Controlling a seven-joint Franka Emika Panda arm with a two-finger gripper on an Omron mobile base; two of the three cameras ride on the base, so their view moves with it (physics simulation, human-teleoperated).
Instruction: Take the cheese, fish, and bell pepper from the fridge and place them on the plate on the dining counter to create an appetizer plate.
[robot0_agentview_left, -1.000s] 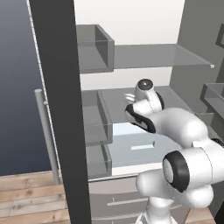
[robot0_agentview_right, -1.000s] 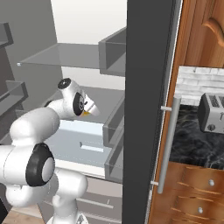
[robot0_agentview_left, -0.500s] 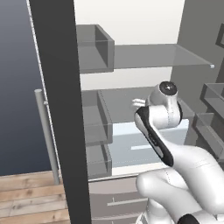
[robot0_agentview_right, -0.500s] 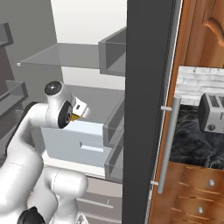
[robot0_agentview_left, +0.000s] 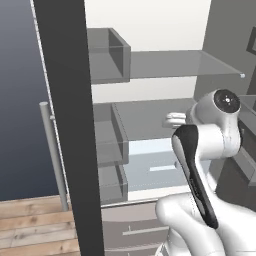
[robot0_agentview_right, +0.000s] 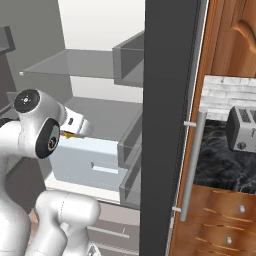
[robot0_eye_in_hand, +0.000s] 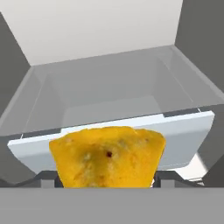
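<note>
One small yellow-orange wedge of cheese sits at 6 o'clock in the hand view, pinched between the fingers of the white arm's two-finger gripper, whose dark tips show just at the wedge's lower corners, closed on it. Behind the cheese, from 9 to 3 o'clock, runs the pale front edge of one translucent grey-white drawer of the tall white-walled fridge; the drawer stands pushed in and its tub is covered by the grey shelf above it, with free room between its four walls. In the right base view a sliver of the same yellow-orange wedge peeks out at the gripper, just above the drawer's front panel near 9 o'clock, with open air between the hand and the grey shelf behind it. In the left base view the white hand reaches at 3 o'clock over the fridge's middle grey shelf, and one glass shelf spans above it with clear space under its front edge. Two dark fridge doors stand open edge-on, one in each base view, each with one long grey bar handle, narrowing the way out on either side. At 3 o'clock in the right base view one silver toaster stands on a black marble bench above brown wood drawers.
</note>
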